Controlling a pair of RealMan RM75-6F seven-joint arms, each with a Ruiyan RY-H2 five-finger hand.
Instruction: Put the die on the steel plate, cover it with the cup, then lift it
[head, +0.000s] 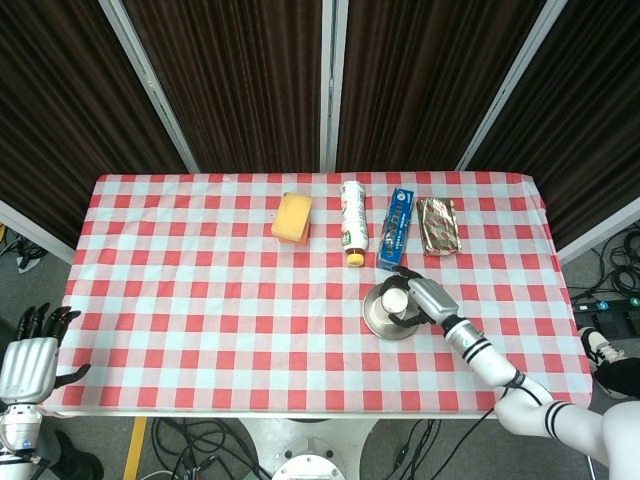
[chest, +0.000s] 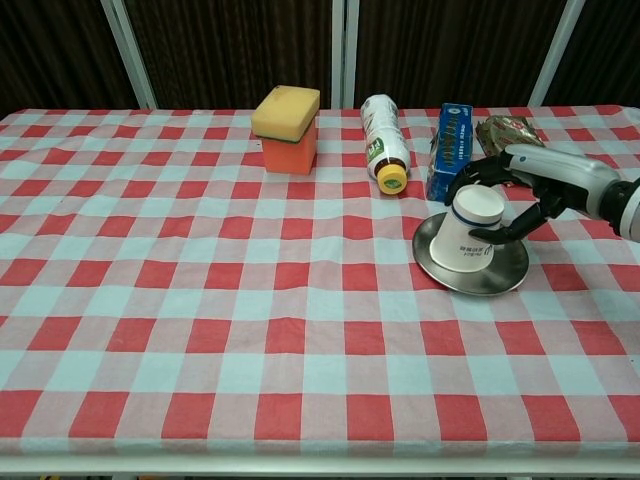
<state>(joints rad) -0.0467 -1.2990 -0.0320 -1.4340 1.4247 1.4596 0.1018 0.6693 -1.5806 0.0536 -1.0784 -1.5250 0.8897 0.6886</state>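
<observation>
An upturned white paper cup (chest: 468, 232) (head: 393, 299) stands mouth-down on the round steel plate (chest: 500, 280) (head: 374, 318), right of the table's middle. My right hand (chest: 518, 196) (head: 420, 299) grips the cup around its upper part, fingers wrapped over both sides. The die is hidden; no part of it shows in either view. My left hand (head: 30, 355) hangs off the table's near left corner in the head view, fingers apart, holding nothing.
Along the back stand a yellow-orange sponge block (chest: 287, 128), a white bottle with a yellow cap lying down (chest: 383, 141), a blue box (chest: 451, 137) just behind the plate, and a crinkled foil packet (chest: 508, 130). Red-checked cloth (chest: 200, 330) covers the table.
</observation>
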